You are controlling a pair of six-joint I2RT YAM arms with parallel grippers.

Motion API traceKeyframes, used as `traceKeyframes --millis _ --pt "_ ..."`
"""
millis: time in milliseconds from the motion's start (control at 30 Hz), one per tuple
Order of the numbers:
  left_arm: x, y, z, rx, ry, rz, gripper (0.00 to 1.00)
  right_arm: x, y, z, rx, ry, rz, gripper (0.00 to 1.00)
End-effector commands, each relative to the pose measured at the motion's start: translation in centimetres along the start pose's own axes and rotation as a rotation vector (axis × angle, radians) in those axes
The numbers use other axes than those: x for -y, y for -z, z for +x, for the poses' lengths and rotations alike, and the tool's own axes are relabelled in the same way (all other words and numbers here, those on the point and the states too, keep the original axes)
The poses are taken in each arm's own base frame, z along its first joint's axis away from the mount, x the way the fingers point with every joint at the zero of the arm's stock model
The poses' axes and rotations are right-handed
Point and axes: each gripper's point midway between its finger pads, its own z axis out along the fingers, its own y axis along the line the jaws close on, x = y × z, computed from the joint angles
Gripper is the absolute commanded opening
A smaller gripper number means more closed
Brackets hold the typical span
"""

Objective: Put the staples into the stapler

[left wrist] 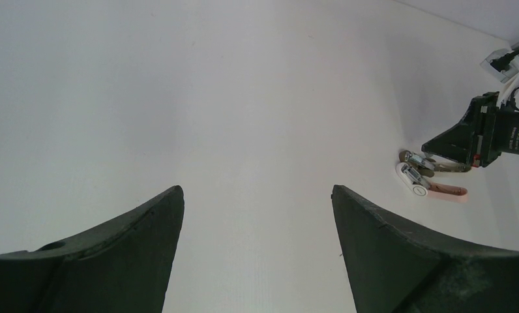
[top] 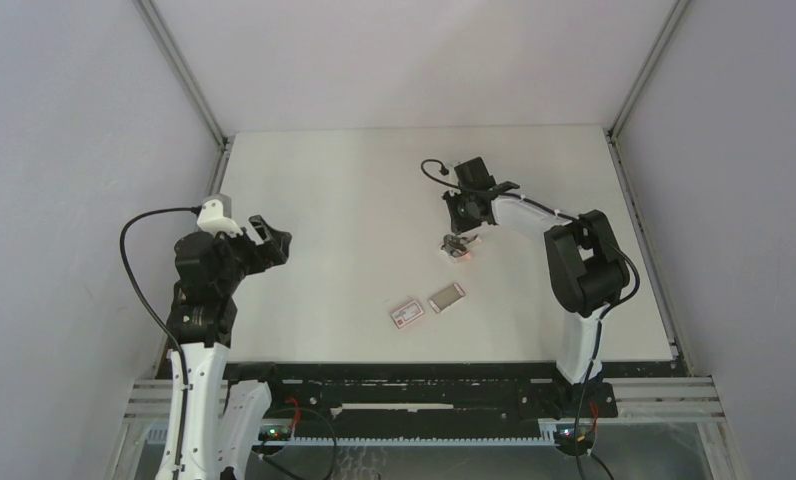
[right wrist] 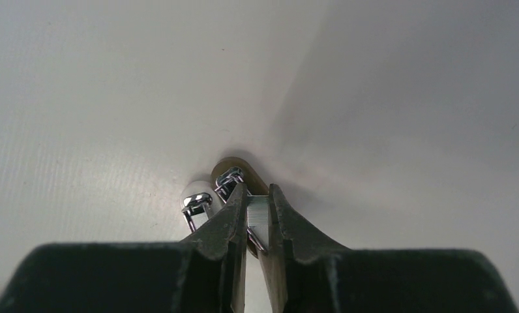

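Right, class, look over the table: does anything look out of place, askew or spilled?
Only expected things: the stapler lies splayed open under the right tool, which pinches staples, and the tray sits out of its box, both at a slant. Nothing looks spilled or broken.

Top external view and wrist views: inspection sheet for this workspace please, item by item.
Surface: white table, flat.
Job's things: stapler lying open under the right gripper; staple strip held over it; grey tray and red-label box side by side nearer the bases.
Clutter: nothing seen.
Grippers: left gripper open, empty, above the table; right gripper shut on the staple strip.
Cables: black cable looping off the left arm; wrist cable at the right arm.
Surroundings: plain grey walls, metal frame posts.
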Motion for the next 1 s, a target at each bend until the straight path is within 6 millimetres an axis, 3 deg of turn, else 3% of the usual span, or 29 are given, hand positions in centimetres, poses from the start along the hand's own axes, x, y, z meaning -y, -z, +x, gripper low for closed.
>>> traceKeyframes --millis 0,200,500,967 --pt "0.8 0.3 -1.2 0.045 -0.031 0.042 0.87 0.6 1.7 -1.6 0.064 -0.078 0.018 0.09" --pt "0.8 0.1 -1.1 0.043 -0.030 0.050 0.87 2.6 2.5 -2.3 0.095 -0.180 0.036 0.09" --pt "0.5 -0.2 -0.8 0.033 -0.024 0.034 0.87 4.8 1.1 0.4 0.000 -0.206 0.118 0.09" --pt "0.4 -0.1 -0.9 0.037 -0.025 0.030 0.87 3.0 0.5 3.6 -0.130 -0.176 0.032 0.09"
